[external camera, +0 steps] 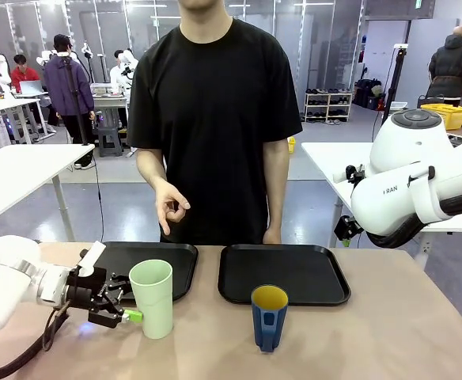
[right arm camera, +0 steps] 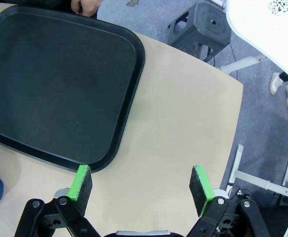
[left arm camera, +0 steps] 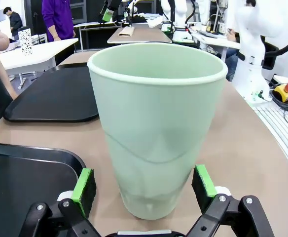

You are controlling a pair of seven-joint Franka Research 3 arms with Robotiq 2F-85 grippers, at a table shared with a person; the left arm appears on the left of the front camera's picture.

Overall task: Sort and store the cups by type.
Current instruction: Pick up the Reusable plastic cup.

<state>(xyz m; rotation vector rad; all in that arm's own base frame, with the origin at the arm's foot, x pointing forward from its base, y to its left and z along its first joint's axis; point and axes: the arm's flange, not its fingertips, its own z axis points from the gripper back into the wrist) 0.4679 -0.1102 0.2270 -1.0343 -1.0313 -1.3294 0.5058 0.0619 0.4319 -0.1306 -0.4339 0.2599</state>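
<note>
Straddling the mint tumbler [left arm camera: 156, 128] from nine o'clock, left gripper [left arm camera: 144, 183] spread wide.
Axis vertical, mouth up; right gripper [right arm camera: 143, 185] spread too.

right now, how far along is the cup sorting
Done: nothing; the black plastic left tray and right tray are bare. In hand: the tall pale mint-green plastic tumbler stands on the table between the pads of the open left tool, not clamped. Left: the dark blue mug with yellow inside, untouched before the right tray; the right tool hangs open above the table.

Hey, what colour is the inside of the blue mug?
Yellow inside the blue mug, clearest in the front view.
</note>
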